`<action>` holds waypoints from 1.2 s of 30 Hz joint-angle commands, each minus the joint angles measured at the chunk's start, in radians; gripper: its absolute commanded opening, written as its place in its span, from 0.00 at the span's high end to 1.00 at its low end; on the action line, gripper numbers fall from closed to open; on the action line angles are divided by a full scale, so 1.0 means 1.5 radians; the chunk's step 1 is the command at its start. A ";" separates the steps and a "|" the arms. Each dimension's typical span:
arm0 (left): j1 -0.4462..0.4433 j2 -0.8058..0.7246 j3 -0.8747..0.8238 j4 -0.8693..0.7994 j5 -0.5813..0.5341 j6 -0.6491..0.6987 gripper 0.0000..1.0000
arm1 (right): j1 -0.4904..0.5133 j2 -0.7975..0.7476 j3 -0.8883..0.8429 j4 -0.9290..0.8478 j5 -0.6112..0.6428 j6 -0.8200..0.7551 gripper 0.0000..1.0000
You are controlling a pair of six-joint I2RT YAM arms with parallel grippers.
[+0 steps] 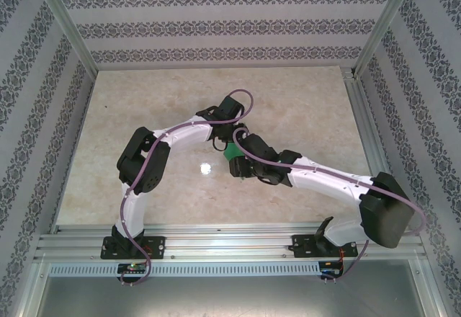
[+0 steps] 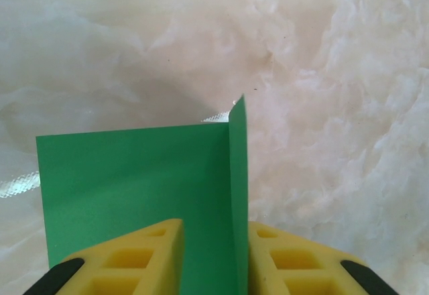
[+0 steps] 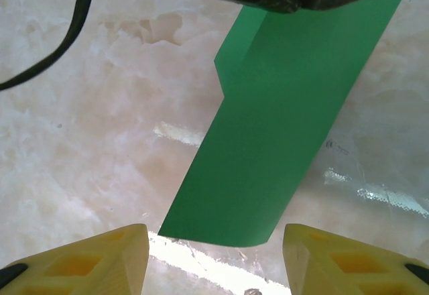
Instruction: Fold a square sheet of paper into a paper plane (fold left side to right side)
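I'm working the left-to-right fold. The paper [image 2: 134, 174] is in the air over mid-table, its flap upright between the left gripper's [image 2: 214, 241] narrowed jaws; I cannot tell if they're pinching it. The right gripper [image 3: 214, 248] is hanging open just beside it. Next, I'm judging, the flap needs laying over to the right and creasing.

Bright, diffuse overhead light. The glossy pale marble-patterned tabletop [image 1: 302, 108] reflects a white glare spot and streaks; a soft grey shadow lies behind the bright green folded paper sheet [image 2: 134, 174].

Tabletop [image 1: 144, 108]: glossy cream surface with a marble pattern, showing bright glare patches near its middle. Near the centre hangs one bright green square sheet of paper [image 2: 134, 181], held above the surface, with one creased flap standing upright.
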 commanded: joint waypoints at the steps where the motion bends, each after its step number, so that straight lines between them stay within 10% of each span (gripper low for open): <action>1: 0.006 0.002 0.013 -0.012 0.007 0.009 0.71 | 0.006 0.018 0.031 0.012 0.050 -0.002 0.45; 12: 0.006 0.003 0.014 -0.012 0.006 0.009 0.72 | 0.031 0.071 0.065 -0.001 0.073 -0.018 0.44; 28: 0.019 -0.024 -0.013 -0.012 -0.002 0.018 0.66 | -0.019 0.076 0.057 -0.007 -0.025 -0.083 0.94; 36: 0.058 -0.100 -0.081 0.027 0.036 0.022 0.42 | -0.061 0.079 0.033 0.035 -0.116 -0.105 1.00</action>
